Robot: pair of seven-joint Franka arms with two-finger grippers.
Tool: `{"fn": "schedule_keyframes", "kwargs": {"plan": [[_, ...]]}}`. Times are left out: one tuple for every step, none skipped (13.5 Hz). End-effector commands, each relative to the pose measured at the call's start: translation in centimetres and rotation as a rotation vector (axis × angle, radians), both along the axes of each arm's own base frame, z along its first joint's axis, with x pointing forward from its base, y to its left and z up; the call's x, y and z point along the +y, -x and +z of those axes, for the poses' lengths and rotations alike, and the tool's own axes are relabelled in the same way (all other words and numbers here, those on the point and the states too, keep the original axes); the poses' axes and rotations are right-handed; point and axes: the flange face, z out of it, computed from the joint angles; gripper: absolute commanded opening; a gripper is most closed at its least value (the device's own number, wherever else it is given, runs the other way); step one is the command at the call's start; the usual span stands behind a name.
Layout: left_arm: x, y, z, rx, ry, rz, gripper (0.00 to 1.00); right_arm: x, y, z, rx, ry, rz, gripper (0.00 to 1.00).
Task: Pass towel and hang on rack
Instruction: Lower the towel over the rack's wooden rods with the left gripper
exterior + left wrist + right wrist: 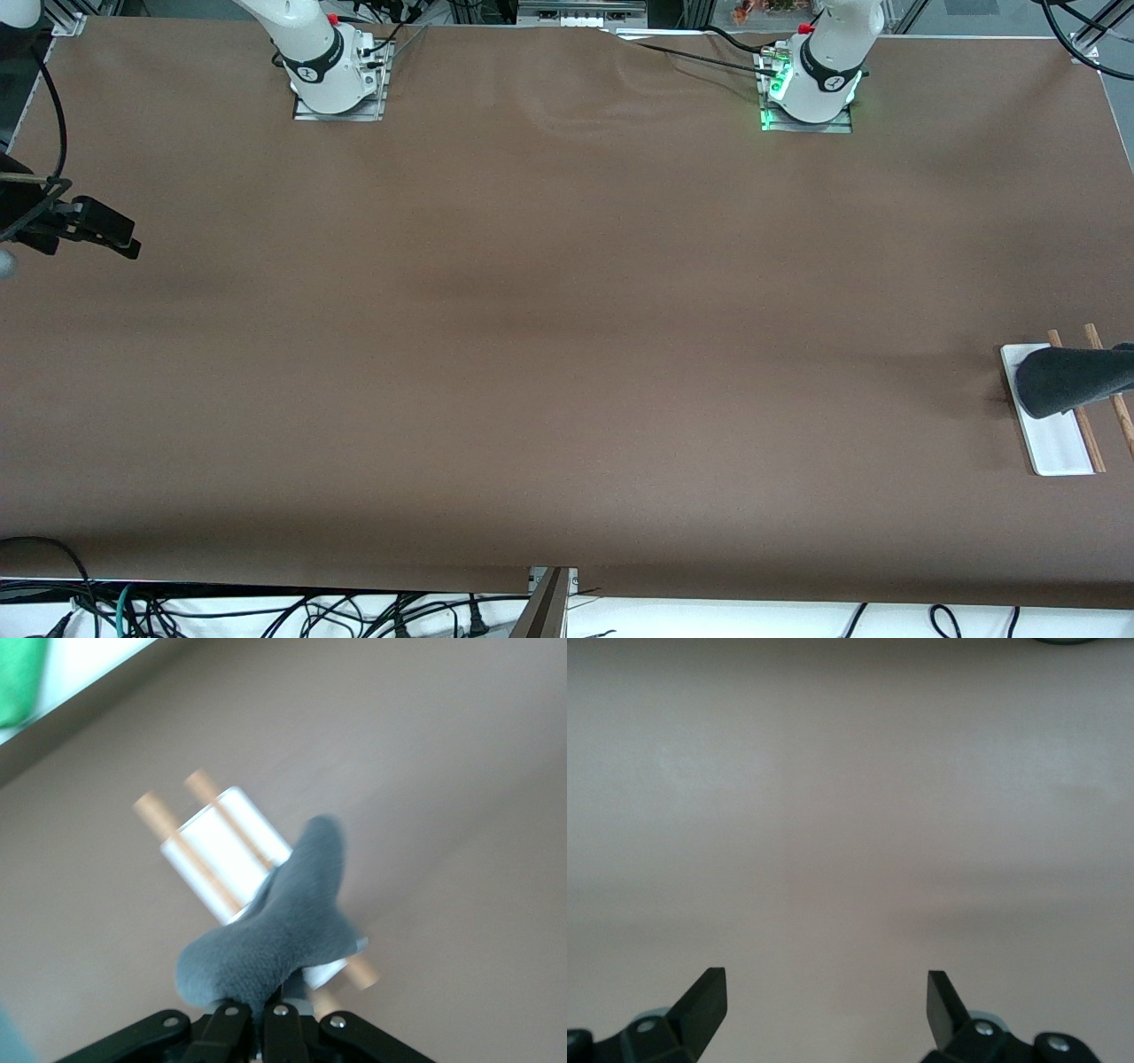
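Observation:
The dark grey towel (1063, 381) hangs in the air over the rack at the left arm's end of the table. The rack has a flat white base (1059, 447) and two brown rods (1091, 439). In the left wrist view my left gripper (261, 1028) is shut on the towel (283, 921), which hangs over the rack's base (217, 850) and rods (164, 822). The left gripper itself is past the edge of the front view. My right gripper (111, 235) waits over the right arm's end of the table, open and empty (827, 997).
The brown table cover (567, 354) stretches between the two arm bases. Its edge nearest the front camera has cables below it (266, 611). The rack stands close to the table's edge at the left arm's end.

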Motion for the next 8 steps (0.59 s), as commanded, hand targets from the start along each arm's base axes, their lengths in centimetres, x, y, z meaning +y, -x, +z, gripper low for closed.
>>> {"fn": "schedule_keyframes", "kwargs": {"plan": [[4.0,0.8,-1.4,-0.027,-0.061,-0.01,0.0,0.3,1.5,0.2,0.031,0.02,0.064,1.0],[5.0,1.0,-1.8,-0.05,-0.089,-0.009,0.0,0.7,1.6,0.2,0.039,0.029,0.08,1.0],[5.9,1.1,-2.7,-0.067,-0.11,0.0,0.0,0.9,1.5,0.1,0.05,0.027,0.081,1.0],[6.6,1.0,-4.0,-0.082,-0.132,0.009,0.0,1.1,1.6,0.1,0.062,0.021,0.083,1.0],[7.9,1.6,-5.3,-0.092,-0.145,0.033,0.0,1.3,1.5,0.2,0.072,0.018,0.083,1.0],[8.2,1.5,-6.7,-0.093,-0.147,0.045,0.0,1.1,1.4,0.0,0.089,0.017,0.076,1.0],[8.2,1.4,-7.7,-0.093,-0.146,0.054,0.0,1.2,1.4,-0.1,0.089,0.015,0.076,1.0],[8.2,1.3,-8.3,-0.089,-0.14,0.07,0.04,1.4,1.3,0.0,0.08,0.012,0.086,1.0]]}}
